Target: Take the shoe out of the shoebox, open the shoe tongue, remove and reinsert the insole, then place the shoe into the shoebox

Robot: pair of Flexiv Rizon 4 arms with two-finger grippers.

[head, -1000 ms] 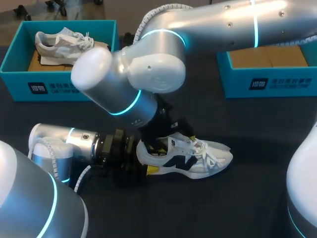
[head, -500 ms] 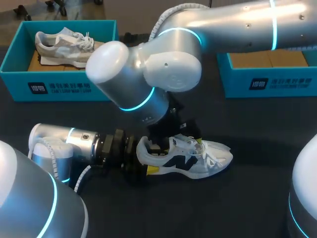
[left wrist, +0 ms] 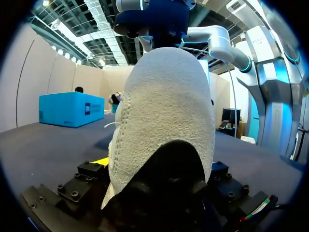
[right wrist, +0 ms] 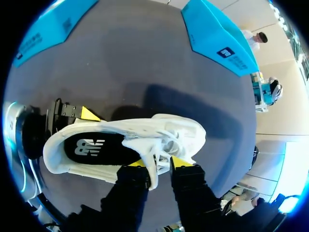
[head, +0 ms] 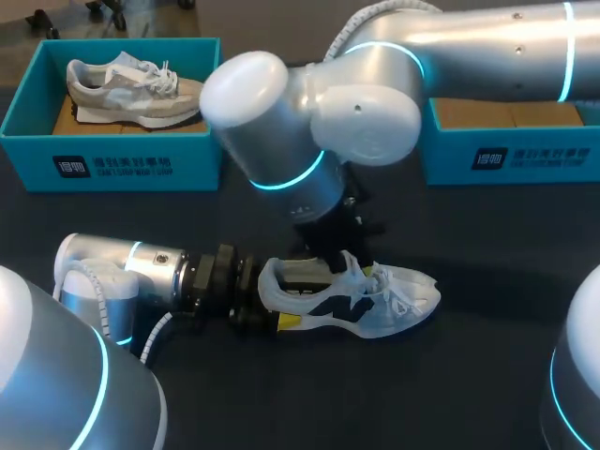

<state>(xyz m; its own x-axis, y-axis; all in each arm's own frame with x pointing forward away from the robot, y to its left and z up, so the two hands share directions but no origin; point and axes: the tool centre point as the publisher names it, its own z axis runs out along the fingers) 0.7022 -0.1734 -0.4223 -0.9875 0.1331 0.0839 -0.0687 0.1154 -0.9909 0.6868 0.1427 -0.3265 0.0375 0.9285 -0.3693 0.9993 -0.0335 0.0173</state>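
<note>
A white shoe [head: 375, 305] with a dark side mark lies on the black table, toe pointing right. My left gripper [head: 277, 300] stands wide around the heel [left wrist: 164, 106], one finger on each side, shut on it. The right arm comes in from the upper right, and its gripper [head: 342, 246] is over the laces. In the right wrist view the white tongue [right wrist: 149, 145] is pinched between the right gripper's [right wrist: 155, 166] yellow-tipped fingers. The dark insole [right wrist: 96, 147] shows inside the shoe's opening.
A teal shoebox [head: 112, 164] at the back left holds a second, grey shoe [head: 131, 89]. Another teal shoebox [head: 511, 155] stands at the back right with only its brown floor showing. Bare table lies in front of the shoe.
The right arm has swung to the right along the shoe, uncovering its opening. Its fingers have closed on the tongue. The left arm and the shoe have stayed put.
</note>
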